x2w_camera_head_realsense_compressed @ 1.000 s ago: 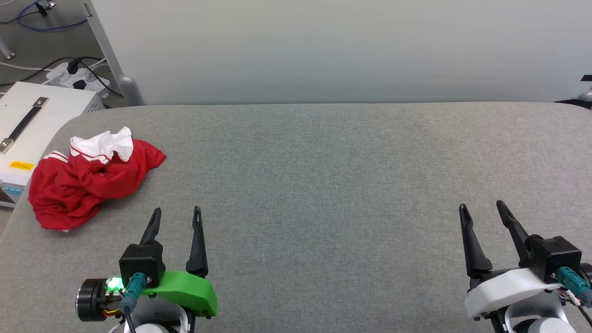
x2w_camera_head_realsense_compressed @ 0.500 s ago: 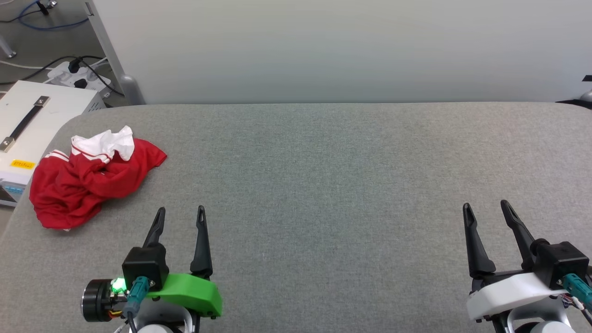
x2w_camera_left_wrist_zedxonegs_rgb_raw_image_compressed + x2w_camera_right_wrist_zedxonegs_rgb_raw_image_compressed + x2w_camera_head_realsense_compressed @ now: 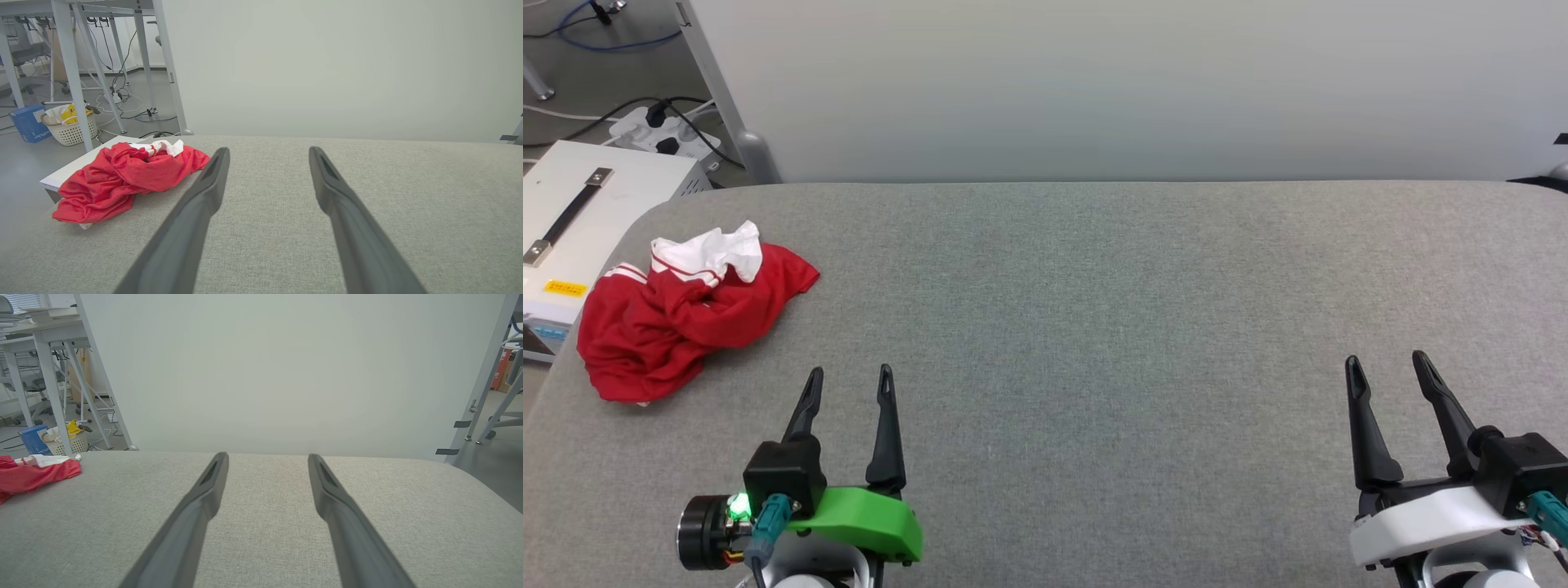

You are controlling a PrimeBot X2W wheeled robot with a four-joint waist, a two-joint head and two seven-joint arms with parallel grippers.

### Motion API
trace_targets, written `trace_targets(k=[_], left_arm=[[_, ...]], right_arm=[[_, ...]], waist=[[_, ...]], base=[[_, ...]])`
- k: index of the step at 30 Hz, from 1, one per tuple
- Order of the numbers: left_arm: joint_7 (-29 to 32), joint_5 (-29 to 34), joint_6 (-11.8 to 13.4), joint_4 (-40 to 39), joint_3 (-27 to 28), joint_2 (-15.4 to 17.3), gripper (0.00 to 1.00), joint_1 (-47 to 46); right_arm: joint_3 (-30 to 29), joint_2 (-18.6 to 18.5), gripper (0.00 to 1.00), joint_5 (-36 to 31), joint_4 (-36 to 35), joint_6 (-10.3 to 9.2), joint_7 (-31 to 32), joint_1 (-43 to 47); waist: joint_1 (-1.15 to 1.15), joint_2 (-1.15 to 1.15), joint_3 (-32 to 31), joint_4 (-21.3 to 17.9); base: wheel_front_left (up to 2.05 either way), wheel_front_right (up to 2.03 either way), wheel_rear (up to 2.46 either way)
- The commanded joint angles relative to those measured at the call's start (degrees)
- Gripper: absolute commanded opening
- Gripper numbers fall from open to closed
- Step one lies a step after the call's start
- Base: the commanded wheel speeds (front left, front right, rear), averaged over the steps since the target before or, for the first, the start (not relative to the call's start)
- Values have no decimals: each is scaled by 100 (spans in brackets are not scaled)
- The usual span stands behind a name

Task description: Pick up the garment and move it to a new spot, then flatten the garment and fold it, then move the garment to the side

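Lying crumpled near the left edge of the grey surface (image 3: 1094,310), the red-and-white garment (image 3: 686,327) awaits pickup, the left hand (image 3: 850,372) close by and seemingly best placed to reach it, the right hand (image 3: 1386,359) well apart, both spread wide and empty.

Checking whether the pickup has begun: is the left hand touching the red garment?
Apart. The head view shows bare grey surface between the left hand and the garment.
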Motion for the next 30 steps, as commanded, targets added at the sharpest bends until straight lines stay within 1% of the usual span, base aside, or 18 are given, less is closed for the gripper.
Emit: trace_targets(k=[1, 30], left_arm=[[-66, -43, 26, 8, -13, -20, 100, 0], [-434, -232, 111, 170, -183, -28, 100, 31]], right_arm=[[-6, -5, 100, 60, -43, -4, -67, 101], [-29, -7, 100, 237, -16, -6, -430, 273]], waist=[[-1, 0, -1, 3], [-1, 0, 36, 60]], base=[[0, 0, 0], [0, 0, 0]])
